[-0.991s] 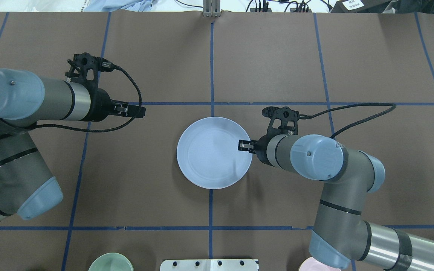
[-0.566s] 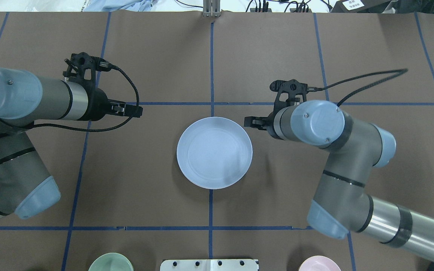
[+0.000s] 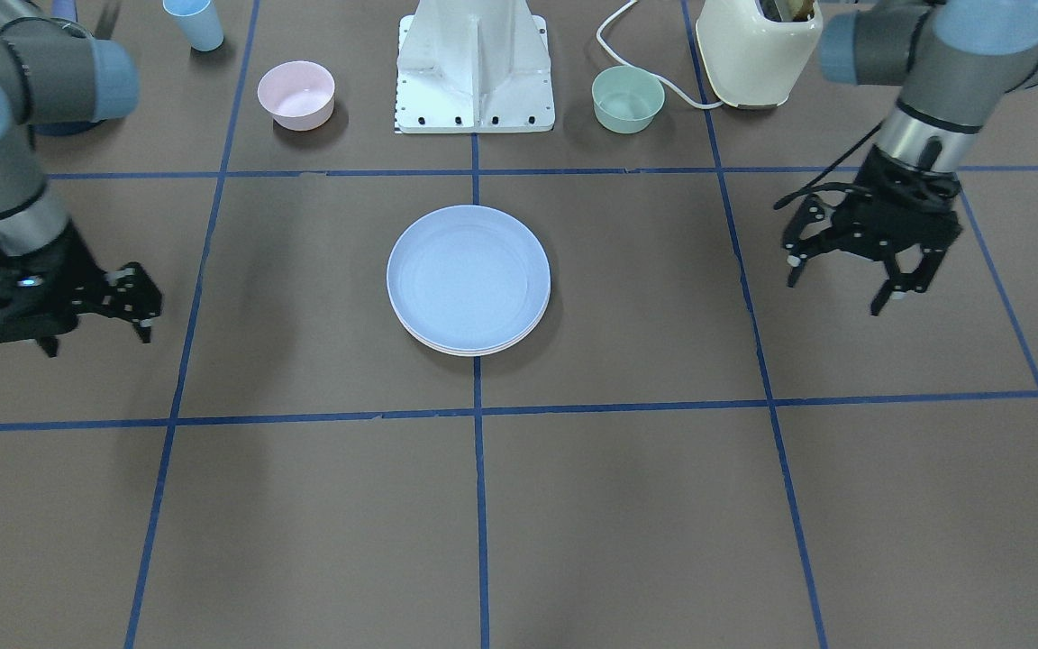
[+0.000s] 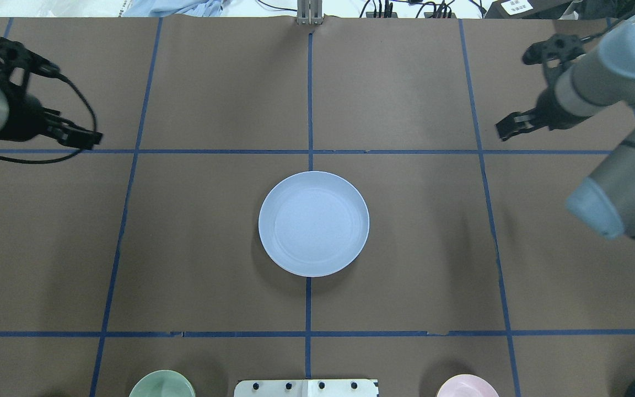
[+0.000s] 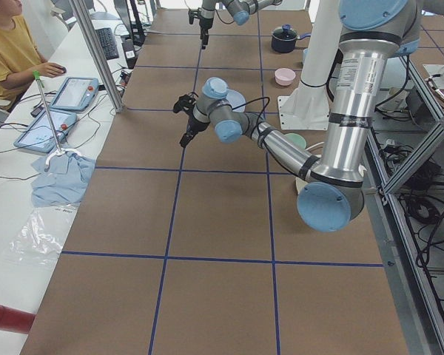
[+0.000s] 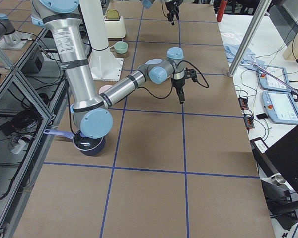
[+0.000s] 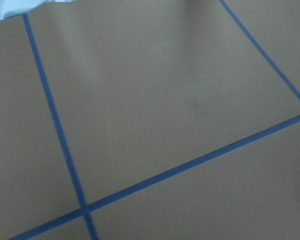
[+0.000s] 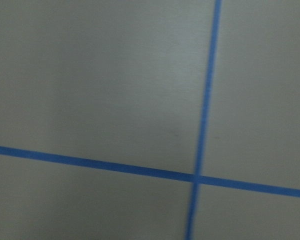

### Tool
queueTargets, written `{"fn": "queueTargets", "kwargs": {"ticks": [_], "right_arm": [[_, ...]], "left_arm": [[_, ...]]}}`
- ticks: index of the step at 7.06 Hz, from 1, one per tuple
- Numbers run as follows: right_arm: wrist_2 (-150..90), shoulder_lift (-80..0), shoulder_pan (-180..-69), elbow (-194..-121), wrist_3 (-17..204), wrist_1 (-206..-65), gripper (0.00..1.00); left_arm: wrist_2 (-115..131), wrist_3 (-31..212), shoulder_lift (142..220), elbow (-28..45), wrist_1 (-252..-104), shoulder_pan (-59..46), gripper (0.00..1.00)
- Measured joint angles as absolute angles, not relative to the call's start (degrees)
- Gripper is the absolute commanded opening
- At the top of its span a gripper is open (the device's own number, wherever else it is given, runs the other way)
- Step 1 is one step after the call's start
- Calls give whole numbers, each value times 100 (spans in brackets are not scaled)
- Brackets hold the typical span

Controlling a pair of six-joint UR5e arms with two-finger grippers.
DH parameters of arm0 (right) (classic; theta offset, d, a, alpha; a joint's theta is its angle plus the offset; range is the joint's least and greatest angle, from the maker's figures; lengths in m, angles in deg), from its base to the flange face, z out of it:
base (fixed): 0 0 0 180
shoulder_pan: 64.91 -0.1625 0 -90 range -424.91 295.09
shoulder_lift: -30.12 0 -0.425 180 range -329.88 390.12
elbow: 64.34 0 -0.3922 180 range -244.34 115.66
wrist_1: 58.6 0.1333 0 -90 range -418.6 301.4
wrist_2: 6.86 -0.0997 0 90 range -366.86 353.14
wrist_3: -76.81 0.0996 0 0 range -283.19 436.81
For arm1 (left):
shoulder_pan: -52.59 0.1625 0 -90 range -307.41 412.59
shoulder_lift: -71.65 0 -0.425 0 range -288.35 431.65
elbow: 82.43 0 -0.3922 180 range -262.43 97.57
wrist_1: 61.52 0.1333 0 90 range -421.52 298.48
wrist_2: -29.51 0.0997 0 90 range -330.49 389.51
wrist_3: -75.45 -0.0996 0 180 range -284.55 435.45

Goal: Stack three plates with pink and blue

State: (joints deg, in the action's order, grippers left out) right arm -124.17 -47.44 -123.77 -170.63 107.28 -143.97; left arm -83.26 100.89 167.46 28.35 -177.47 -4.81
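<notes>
Centrally, between the two pincers and well apart from each, the stack of plates (image 3: pixel 468 270) sits flat on the brown worktop (image 3: pixel 627 505). The pale blue plate (image 4: pixel 313 223) is on top. In the front-facing view the rims of the plates beneath it show as thin pale bands along the stack's near edge, too faint to tell their colours.

The left pincer (image 3: pixel 852 279) hangs off to one side of the stack with its fingers spread wide and nothing between them. The right pincer (image 3: pixel 91 329) hangs off to the other side, also spread and empty. Both wrist views show bare worktop crossed by blue tape lines (image 8: pixel 205 100), the left one also a bit of pale blue cloth.

The plates are round and shallow, with a matte finish, a flat centre and a low raised rim. They look like thin plastic: probably light, stiff and not easily broken, though smooth enough to slide over one another. The raised rim is the likely place to take hold, one finger inside and one outside. As it lies, the stacking looks done.
</notes>
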Motion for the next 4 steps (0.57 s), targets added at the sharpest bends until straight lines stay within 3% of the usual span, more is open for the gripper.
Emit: {"fn": "queueTargets", "kwargs": {"ticks": [2, 4], "right_arm": [[-13659, -5673, -13798, -17005, 8875, -14383, 100], [-14081, -6639, -14641, -16874, 7741, -14377, 100]], "left_arm": [[-9615, 9282, 16214, 2486, -17734, -1874, 100], [-10043, 9159, 15697, 1722, -17795, -2512, 100]]}}
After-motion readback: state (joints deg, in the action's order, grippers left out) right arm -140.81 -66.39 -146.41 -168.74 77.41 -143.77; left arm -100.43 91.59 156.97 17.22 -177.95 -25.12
